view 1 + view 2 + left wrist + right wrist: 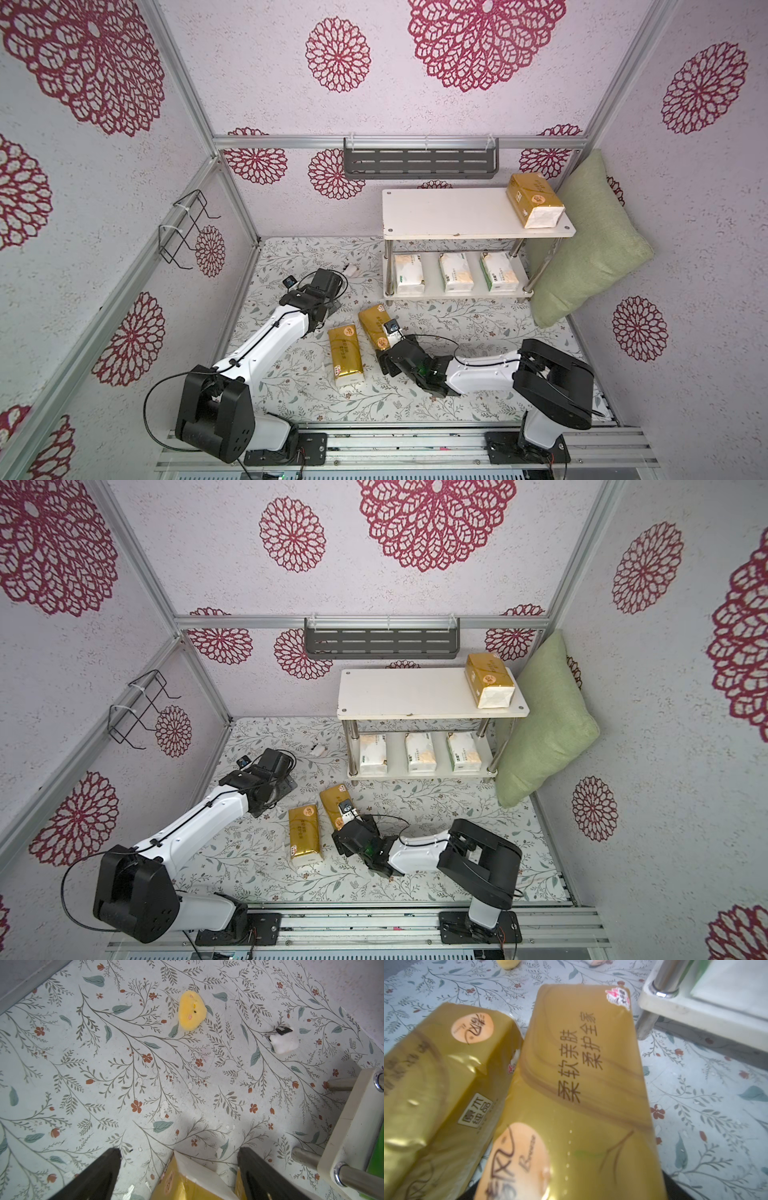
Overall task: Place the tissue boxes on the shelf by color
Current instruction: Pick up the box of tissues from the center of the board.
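The shelf [449,212] stands at the back right. One gold tissue box [534,199] lies on its top board. Three white tissue boxes [456,272] sit side by side on the lower board. Two more gold ones are on the floor mat: one lies flat [346,353], the other [372,322] is angled beside it. My right gripper [384,338] is closing on the near end of the angled one, which fills the right wrist view [581,1084]. My left gripper [179,1151] hangs open just beyond the two packs' far ends, holding nothing.
A green pillow [590,245] leans against the shelf's right side. A grey slotted rack [419,160] hangs on the back wall and a black wire rack [187,228] on the left wall. A yellow plush toy [192,1011] and a small white object [283,1040] lie on the mat.
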Available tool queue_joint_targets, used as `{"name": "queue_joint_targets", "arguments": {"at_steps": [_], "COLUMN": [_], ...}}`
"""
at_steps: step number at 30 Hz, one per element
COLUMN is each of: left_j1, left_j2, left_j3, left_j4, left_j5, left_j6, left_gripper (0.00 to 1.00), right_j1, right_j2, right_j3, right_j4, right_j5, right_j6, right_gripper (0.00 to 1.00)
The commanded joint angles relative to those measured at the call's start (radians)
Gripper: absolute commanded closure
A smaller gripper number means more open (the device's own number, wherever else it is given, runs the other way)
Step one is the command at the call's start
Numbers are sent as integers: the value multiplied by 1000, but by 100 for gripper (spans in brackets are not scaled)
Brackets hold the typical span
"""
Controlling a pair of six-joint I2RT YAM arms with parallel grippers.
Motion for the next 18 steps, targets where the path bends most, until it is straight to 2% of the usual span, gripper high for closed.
{"name": "queue_joint_targets", "arguments": {"at_steps": [1, 7, 13, 18], "left_j1": [23, 78, 127, 145], "left_j2": [6, 0, -7, -12], "left_j3": [5, 22, 32, 29], "left_j4": [11, 6, 3, 6], "left_j5": [-20, -29, -53, -63], "left_j6": [22, 58, 100, 108], "left_gripper": [4, 4, 4, 4], "right_j1": [-4, -7, -19, -47], "right_j2": [-114, -235, -300, -342], "right_j3": [16, 64, 223, 343], "right_j4": [-18, -127, -344, -464], "right_j5": [-8, -68, -113, -181], "right_j6": [-46, -106, -173, -173], "right_gripper": [19, 20, 21, 23]}}
